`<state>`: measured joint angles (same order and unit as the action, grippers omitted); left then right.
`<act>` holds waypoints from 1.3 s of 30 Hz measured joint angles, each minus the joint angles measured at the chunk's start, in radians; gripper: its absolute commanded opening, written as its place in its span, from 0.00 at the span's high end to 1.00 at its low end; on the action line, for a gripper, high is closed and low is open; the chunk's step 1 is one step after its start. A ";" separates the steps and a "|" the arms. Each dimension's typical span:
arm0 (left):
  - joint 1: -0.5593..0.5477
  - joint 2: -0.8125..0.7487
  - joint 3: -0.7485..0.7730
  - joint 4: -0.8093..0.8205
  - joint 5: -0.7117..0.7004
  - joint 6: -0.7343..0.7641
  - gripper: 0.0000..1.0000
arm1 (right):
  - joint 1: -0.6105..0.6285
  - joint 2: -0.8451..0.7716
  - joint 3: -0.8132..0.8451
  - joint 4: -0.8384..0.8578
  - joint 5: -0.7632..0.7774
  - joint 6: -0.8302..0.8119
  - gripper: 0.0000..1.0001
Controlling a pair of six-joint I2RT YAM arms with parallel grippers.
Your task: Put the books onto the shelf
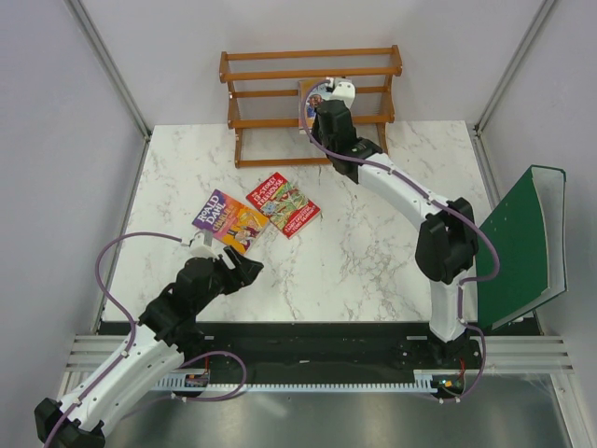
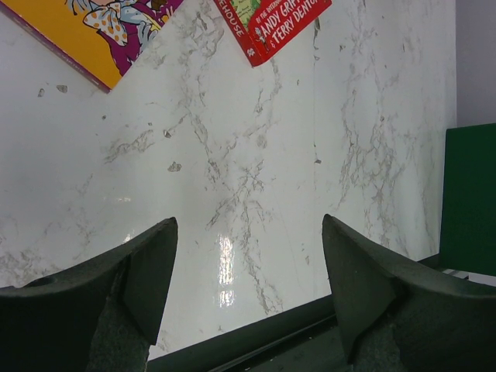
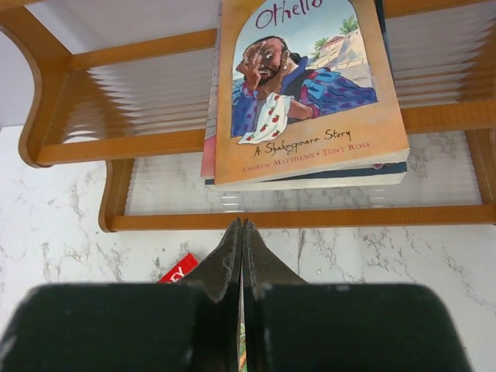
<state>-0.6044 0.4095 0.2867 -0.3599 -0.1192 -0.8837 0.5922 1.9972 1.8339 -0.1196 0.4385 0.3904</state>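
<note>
**A:** How are the arms posed?

**B:** The right gripper (image 1: 328,97) is stretched to the far edge of the table (image 1: 373,261). Its arm runs long, the elbow bent near the right edge, and the tips point into the shelf (image 1: 308,63). The jaws are pressed flat together with nothing between them. The left gripper (image 1: 244,271) sits low by the near edge on a folded arm. Its jaws are spread wide over bare tabletop and hold nothing.

**A:** And the books?

**B:** Three lie stacked on the shelf's rails just ahead of the right fingertips (image 3: 232,244). The orange "Othello" book (image 3: 306,101) is on top, with a dark blue one and a pink edge beneath it. I can't tell which tier they are on. The purple and orange Roald Dahl book (image 1: 229,221) and the red cartoon book (image 1: 284,203) lie flat side by side, left of the table's middle and just beyond the left gripper.

**A:** Materials?

**B:** The tabletop is glossy white marble pattern with grey veins. The shelf is brown wood with thin rails and rounded end posts. The fingers are matte black and wedge-shaped. A stiff green binder (image 1: 518,243) leans tilted at the right edge.
</note>
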 measured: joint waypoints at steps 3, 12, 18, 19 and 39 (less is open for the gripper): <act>0.000 0.000 0.000 0.001 0.000 0.000 0.19 | -0.007 0.000 0.000 -0.040 -0.016 -0.002 1.00; 0.000 0.002 -0.006 0.003 0.000 0.000 0.19 | -0.005 0.043 0.026 -0.091 -0.076 -0.001 1.00; 0.000 0.005 -0.007 0.003 0.000 0.000 0.19 | -0.006 0.151 0.135 -0.140 -0.105 0.006 1.00; 0.000 0.005 -0.007 0.003 0.000 0.000 0.19 | -0.007 0.166 0.149 -0.148 -0.109 0.008 1.00; 0.000 0.021 -0.008 0.003 0.002 0.000 0.19 | -0.025 0.295 0.350 -0.193 -0.083 0.014 1.00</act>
<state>-0.6044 0.4301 0.2790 -0.3565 -0.1177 -0.8837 0.5674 2.2921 2.1838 -0.3122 0.3557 0.4042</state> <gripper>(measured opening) 0.812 0.006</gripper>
